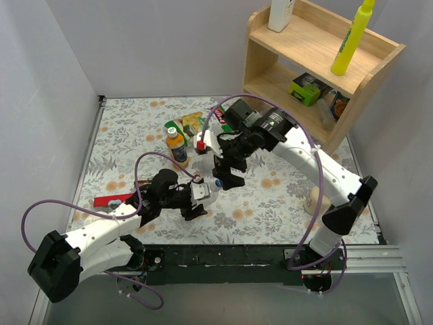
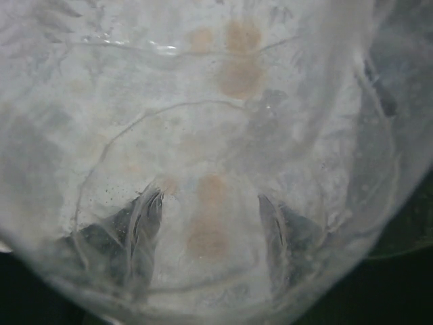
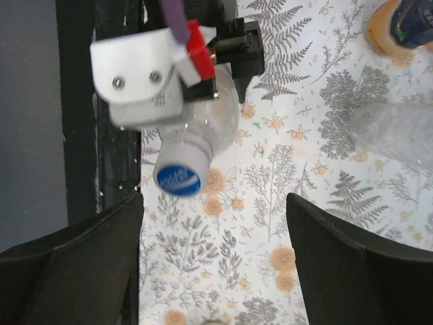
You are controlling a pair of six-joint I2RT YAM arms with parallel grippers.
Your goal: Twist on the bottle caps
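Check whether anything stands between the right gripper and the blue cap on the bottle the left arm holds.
Nothing visible does. The right gripper is open, and the blue cap shows just beyond its gap, with only the flowered table cover behind. The left gripper clamps the clear bottle behind the cap, off that path.

Counter [image 1: 284, 203]: pale cloth printed with grey ferns and small orange blossoms. Clear bottle [image 3: 220, 118]: colourless, with a blue cap [image 3: 177, 177] marked in white. Small bottle [image 1: 178, 150] toward the far edge: orange liquid, dark label, whitish-green cap [image 1: 172, 128]. Flat strip [image 1: 111, 200] by the left edge: red. Left arm [image 1: 101, 233] and right arm [image 1: 318, 162]: white shells, black joints, purple cables [image 1: 312, 142]. Shelf [image 1: 325, 42] at the far right corner: pale wood, bearing a yellow bottle [image 1: 352, 37].
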